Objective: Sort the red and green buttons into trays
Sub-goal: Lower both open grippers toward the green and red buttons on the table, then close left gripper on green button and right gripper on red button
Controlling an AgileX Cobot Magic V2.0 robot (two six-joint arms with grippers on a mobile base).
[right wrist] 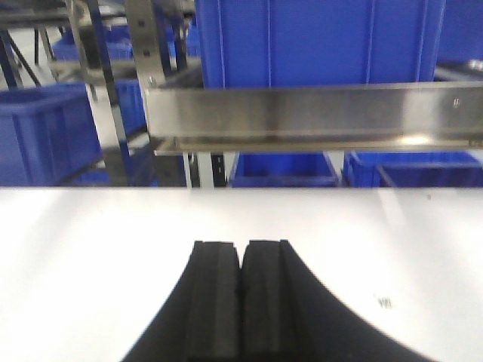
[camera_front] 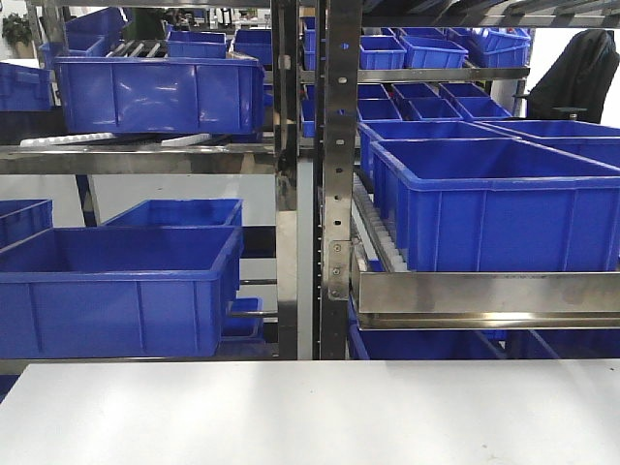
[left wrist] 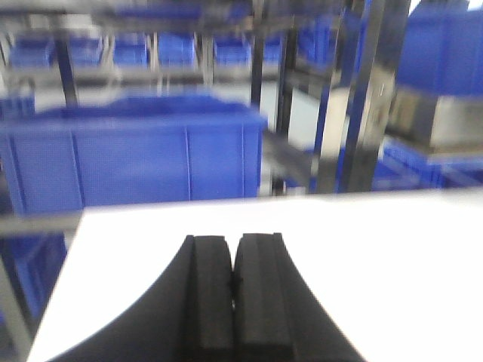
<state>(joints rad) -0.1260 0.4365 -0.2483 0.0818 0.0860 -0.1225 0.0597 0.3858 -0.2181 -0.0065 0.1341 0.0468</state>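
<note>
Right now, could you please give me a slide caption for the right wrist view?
Right gripper, shut and empty, above the white table, facing a steel shelf rail and blue crates.

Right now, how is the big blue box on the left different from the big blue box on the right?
The left crate sits lower, its base in view. The right crate sits higher, its bottom hidden behind a steel rail. Both are deep, blue and open-topped.
</note>
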